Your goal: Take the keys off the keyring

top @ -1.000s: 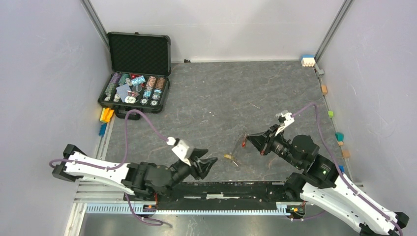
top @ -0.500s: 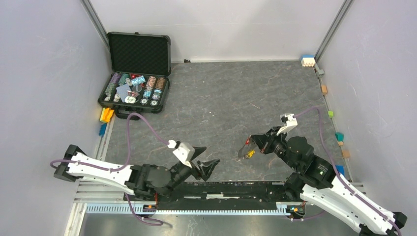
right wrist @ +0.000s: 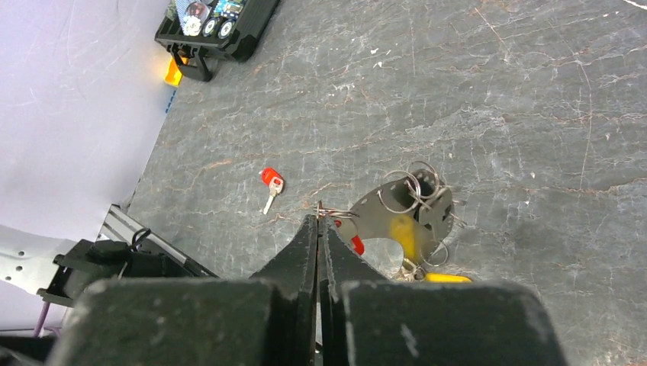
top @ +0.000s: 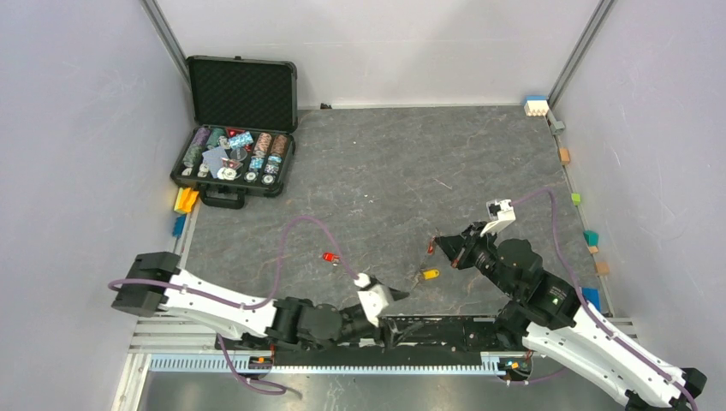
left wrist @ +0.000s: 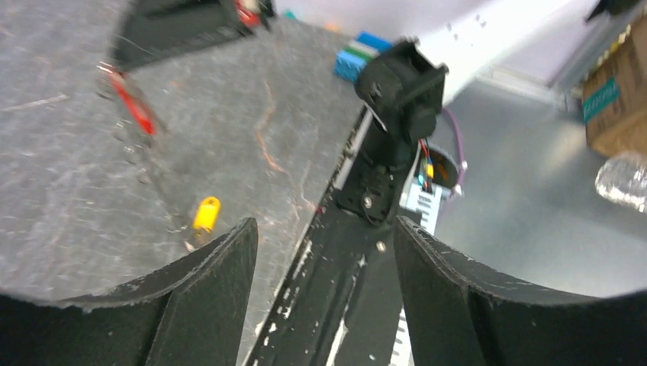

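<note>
- Dark grey strap-like keyring (right wrist: 374, 217), bearing small silver rings (right wrist: 412, 183), is pinched at its edge by the right gripper (right wrist: 319, 227), fingers pressed tightly together.
- Only the right wrist view shows the rings; from overhead they are too small to see.
- Red-headed silver key (top: 330, 257) lies loose on the grey stone table (top: 385, 163); a yellow-headed key (top: 430, 274) hangs from the keyring.
- Left gripper (left wrist: 324, 229) gapes empty; its view is blurred.

The top view looks steeply down over the whole desk (top: 377, 163). Both wrist views sit low and close, sharing the yellow key (left wrist: 205, 214): left faces past it along the desk's near edge, right beyond it toward the case (right wrist: 236, 30).
</note>
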Motion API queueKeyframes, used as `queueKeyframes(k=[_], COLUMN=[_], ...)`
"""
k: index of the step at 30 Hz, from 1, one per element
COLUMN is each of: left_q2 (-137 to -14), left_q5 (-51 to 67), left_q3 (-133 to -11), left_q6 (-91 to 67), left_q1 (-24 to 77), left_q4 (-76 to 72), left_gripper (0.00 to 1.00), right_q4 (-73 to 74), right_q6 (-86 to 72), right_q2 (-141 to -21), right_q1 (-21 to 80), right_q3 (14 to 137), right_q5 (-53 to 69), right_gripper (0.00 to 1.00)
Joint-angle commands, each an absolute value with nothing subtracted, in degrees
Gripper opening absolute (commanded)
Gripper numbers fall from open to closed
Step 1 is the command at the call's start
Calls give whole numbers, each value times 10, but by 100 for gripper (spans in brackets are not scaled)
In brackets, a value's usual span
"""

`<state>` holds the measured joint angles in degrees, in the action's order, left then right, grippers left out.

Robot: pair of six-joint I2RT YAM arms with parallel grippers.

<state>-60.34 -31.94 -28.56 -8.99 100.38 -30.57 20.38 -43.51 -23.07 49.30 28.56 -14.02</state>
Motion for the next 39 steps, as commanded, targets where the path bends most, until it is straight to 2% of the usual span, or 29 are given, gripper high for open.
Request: queueKeyframes(k=[1, 4, 10, 14, 25, 39], left_q2=[-688, -747, -826, -858, -859, -910], left_q5=[-233, -238, -335, -335, -302, -320], left_q3=[-340, -368, -362, -357, -316, -279], left_q6=[-88, -81, -51, -50, -33, -46], left_q1=[1008, 1007, 1006, 988, 943, 940], left_q4=[-362, -380, -481, -524, -570, -644], left_gripper=[72, 72, 76, 76, 78, 80], right_q4=[172, 176, 188, 189, 197, 219], right_q6=[-449, -450, -453, -453, -440, -418], right_q2=[-222, -218, -203, -199, -200, -188], right_q1=[496, 496, 495, 495, 495, 495], right_q3=[284, 285, 283, 283, 289, 287], right_q5=[-137, -136, -129, -119, -65, -6], right_gripper=[0, 0, 0, 0, 0, 0])
